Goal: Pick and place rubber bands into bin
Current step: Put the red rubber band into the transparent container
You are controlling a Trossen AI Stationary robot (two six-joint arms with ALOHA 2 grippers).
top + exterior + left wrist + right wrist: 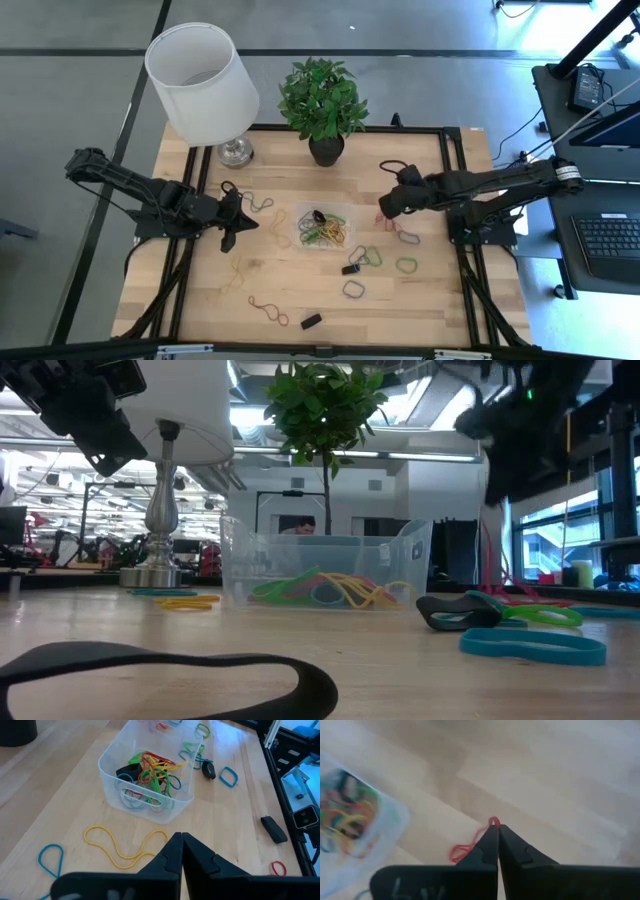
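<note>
The right gripper (498, 831) is closed on a red band (470, 845) at the bin's (300, 215) 3 o'clock. The left gripper (181, 839), closed and empty, sits at its 9 o'clock; more bands (325, 230) lie inside

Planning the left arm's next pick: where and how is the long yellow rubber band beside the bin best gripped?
Probably from straight above, at a bend of the yellow rubber band. It lies flat in a wavy loop on bare wood, clear of the bin, so fingers can straddle one strand. The left gripper is shut and must open first.
</note>
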